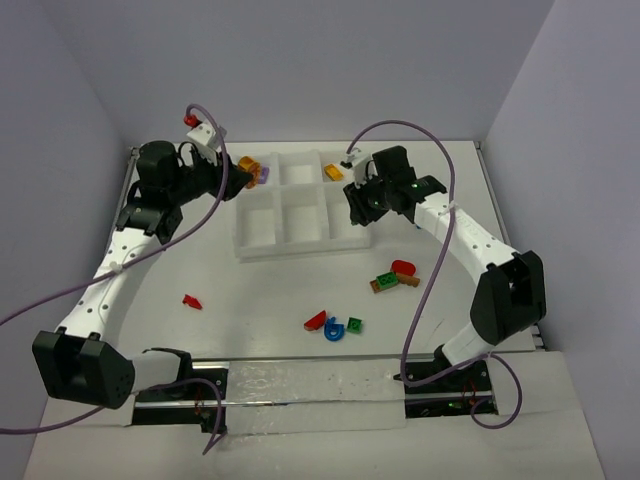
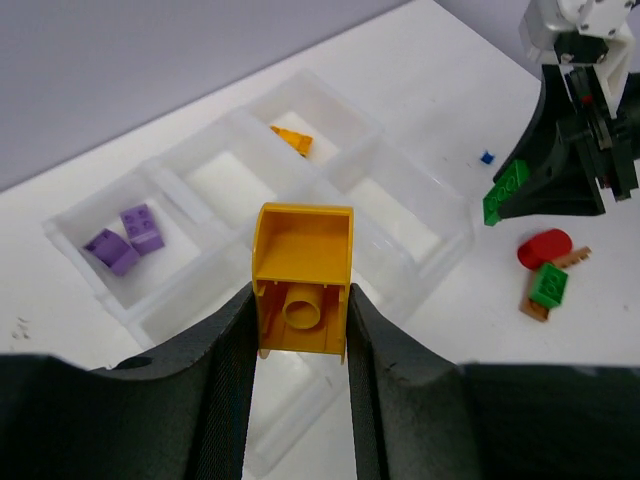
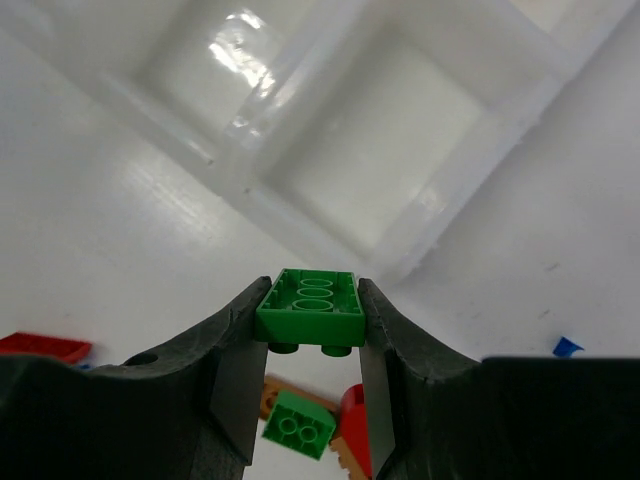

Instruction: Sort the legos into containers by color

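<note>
My left gripper is shut on a yellow-orange brick, hollow side toward the camera, above the left end of the white tray. From above, the left gripper is at the tray's back-left corner. Two purple bricks lie in one end compartment, an orange piece in the far one. My right gripper is shut on a green brick, studs down, just off the tray's front right corner. In the top view that gripper hides the green brick.
Loose on the table in front of the tray: a red piece at left, a red piece, blue piece and green brick in the middle, a green brick, red piece and brown plate under the right arm.
</note>
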Action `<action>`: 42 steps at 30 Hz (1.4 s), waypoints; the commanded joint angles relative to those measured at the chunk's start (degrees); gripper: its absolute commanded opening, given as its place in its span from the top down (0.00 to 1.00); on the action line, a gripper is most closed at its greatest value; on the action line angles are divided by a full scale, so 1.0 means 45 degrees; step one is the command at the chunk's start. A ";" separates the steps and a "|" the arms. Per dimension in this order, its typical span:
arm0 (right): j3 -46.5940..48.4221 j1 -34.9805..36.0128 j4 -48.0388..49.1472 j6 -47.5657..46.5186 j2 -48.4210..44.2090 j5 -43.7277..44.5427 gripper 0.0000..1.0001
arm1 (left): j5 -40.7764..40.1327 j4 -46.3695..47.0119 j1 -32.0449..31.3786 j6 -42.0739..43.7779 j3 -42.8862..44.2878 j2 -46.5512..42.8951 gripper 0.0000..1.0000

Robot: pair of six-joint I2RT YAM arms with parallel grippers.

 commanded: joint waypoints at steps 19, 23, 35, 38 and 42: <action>-0.0631 0.0365 0.5216 0.1825 0.2235 0.2500 1.00 | 0.0360 0.3889 -0.2162 0.0260 0.3832 0.5774 1.00; -0.0222 0.0345 0.5171 0.1593 0.2781 0.2451 0.94 | 0.0141 0.4189 -0.2440 -0.0537 0.4703 0.7115 1.00; -0.0804 0.0339 0.5873 0.1213 0.2981 0.2736 0.26 | -0.0244 0.5502 -0.2840 -0.1684 0.6711 1.0003 1.00; -0.0930 0.0323 0.5823 0.1323 0.2421 0.2645 0.16 | -0.0288 0.5693 -0.2827 -0.1888 0.7274 1.0666 0.99; -0.1231 0.0157 0.5583 0.1475 0.1275 0.2499 0.00 | -0.0310 0.5900 -0.2866 -0.1981 0.8106 1.1848 0.95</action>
